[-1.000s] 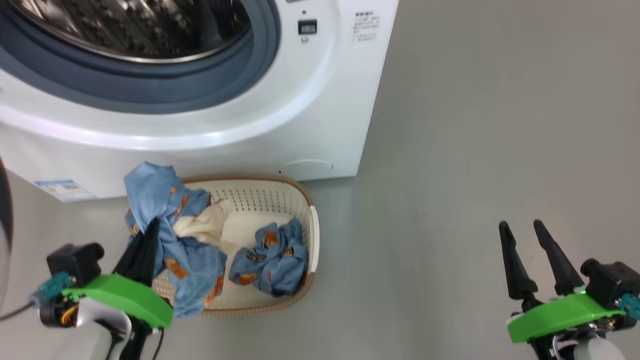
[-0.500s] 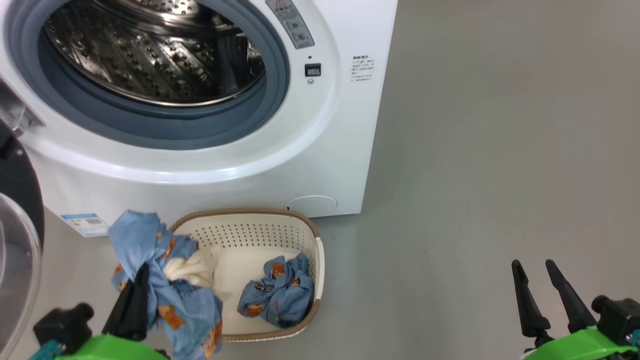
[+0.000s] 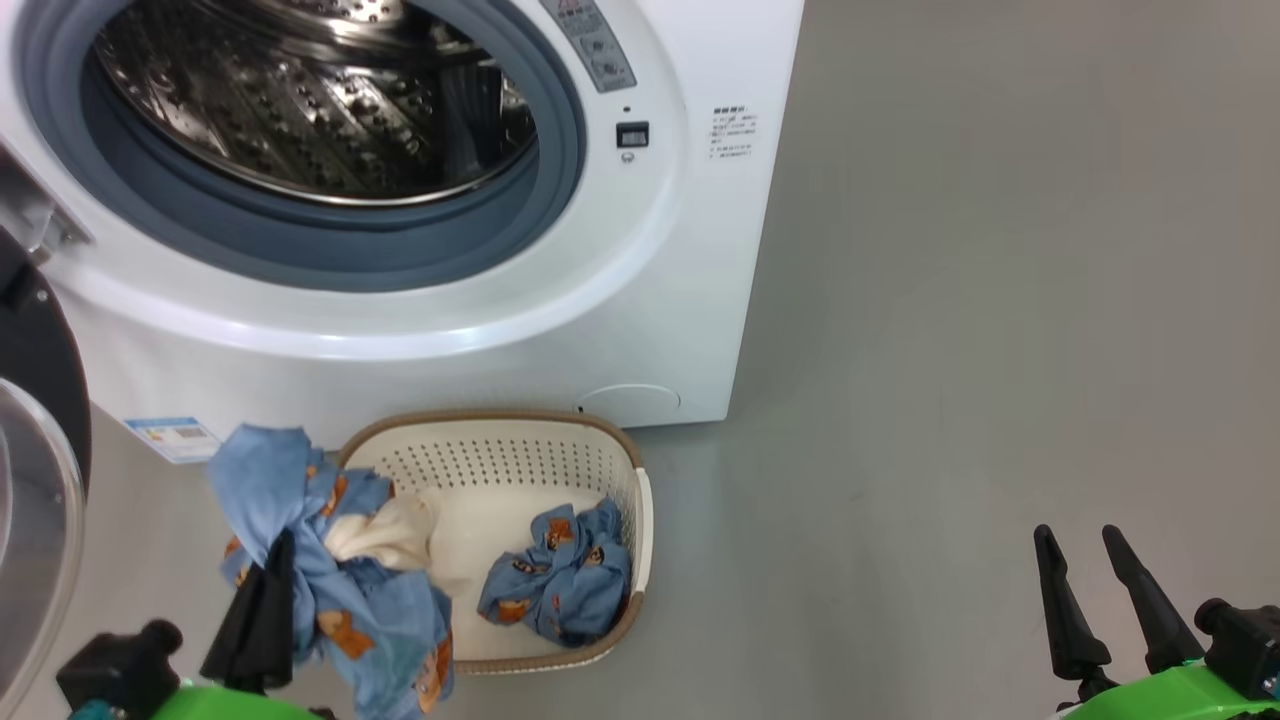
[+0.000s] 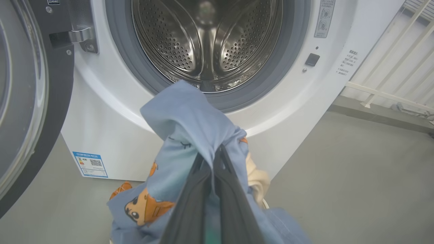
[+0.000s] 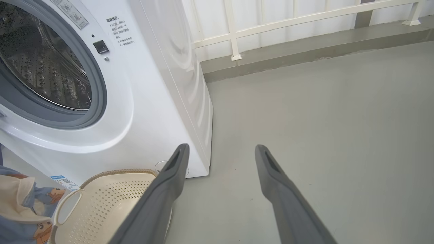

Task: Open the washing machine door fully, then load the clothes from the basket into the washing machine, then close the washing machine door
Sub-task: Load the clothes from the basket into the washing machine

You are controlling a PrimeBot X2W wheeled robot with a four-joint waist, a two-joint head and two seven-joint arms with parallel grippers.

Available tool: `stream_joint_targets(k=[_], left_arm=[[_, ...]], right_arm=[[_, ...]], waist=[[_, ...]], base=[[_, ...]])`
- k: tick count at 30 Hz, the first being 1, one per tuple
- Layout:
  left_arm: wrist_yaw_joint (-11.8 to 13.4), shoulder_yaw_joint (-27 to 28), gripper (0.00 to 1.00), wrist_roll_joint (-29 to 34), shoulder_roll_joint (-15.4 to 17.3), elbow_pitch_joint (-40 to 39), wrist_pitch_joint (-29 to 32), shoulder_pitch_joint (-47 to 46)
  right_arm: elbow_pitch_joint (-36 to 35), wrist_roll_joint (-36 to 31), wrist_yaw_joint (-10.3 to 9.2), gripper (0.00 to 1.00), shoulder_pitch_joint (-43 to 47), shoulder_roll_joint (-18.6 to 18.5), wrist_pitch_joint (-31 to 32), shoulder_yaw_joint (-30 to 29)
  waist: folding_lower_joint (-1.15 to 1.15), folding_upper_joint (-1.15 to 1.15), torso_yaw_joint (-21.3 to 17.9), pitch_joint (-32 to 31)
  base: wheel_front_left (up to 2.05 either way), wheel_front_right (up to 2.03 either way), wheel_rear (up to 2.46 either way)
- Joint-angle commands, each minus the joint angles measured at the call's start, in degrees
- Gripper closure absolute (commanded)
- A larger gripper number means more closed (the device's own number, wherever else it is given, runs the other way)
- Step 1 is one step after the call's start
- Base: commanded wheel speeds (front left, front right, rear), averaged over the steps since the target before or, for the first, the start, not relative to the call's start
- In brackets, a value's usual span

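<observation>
our left gripper [image 3: 281, 548] is clamped tight on a light-blue garment [image 3: 335, 590] w/ orange-brown figures, held up over the left end of the basket [image 3: 520, 462]. a cream cloth [image 3: 385, 528] hangs w/ it, tho we can't tell if the fingers pinch that too. 1 more blue bundle [image 3: 560, 585] lies in the basket's right end. the basket sits on the grey floor [image 3: 950, 300], just in front of the washing machine [image 3: 650, 300]. the washing machine door [image 3: 45, 380] stands swung open at our left, steel drum [image 3: 320, 100] exposed. our right gripper [image 3: 1078, 540] hangs well off to the right above the floor, its 2 fingers spread wide, holding nothing.
</observation>
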Motion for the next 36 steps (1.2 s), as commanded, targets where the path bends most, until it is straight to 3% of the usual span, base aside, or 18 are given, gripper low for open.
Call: stream_joint_targets(k=[1, 7, 18, 27, 36], left_arm=[[-0.09, 2.23, 1.00, -0.26, 1.20, -1.64, -0.37, -2.77], [-0.09, 2.19, 1.00, -1.94, 2.30, -1.14, -0.37, -9.61], [-0.09, 0.44, 1.00, -3.99, 7.16, 1.62, -0.37, -29.58], [-0.09, -4.10, 1.00, -4.77, 12.27, 12.39, -0.37, -44.69], [-0.09, -8.44, 1.00, -7.83, 14.51, 26.14, -0.37, -55.13]], right_arm=[[-1.57, 0.25, 0.17, 0.00, -0.25, -0.55, -0.69, 0.98], [-2.12, -0.11, 0.17, 0.00, -2.13, 0.18, -0.69, 0.91], [-3.30, -1.46, 0.17, 0.00, -6.81, 2.38, -0.69, 1.55], [-3.33, -1.73, 0.17, 0.00, -9.93, 4.16, -0.69, 3.28], [-3.34, -1.55, 0.17, 0.00, -11.25, 5.37, -0.69, 5.20]], waist=[[0.00, 0.00, 0.18, 1.16], [0.00, 0.00, 0.30, 4.99], [0.00, 0.00, -0.74, 12.92], [0.00, 0.00, -3.75, 17.59], [0.00, 0.00, -7.84, 20.78]], base=[[0.00, 0.00, 0.00], [0.00, 0.00, 0.00], [0.00, 0.00, 0.00], [0.00, 0.00, 0.00], [0.00, 0.00, 0.00]])
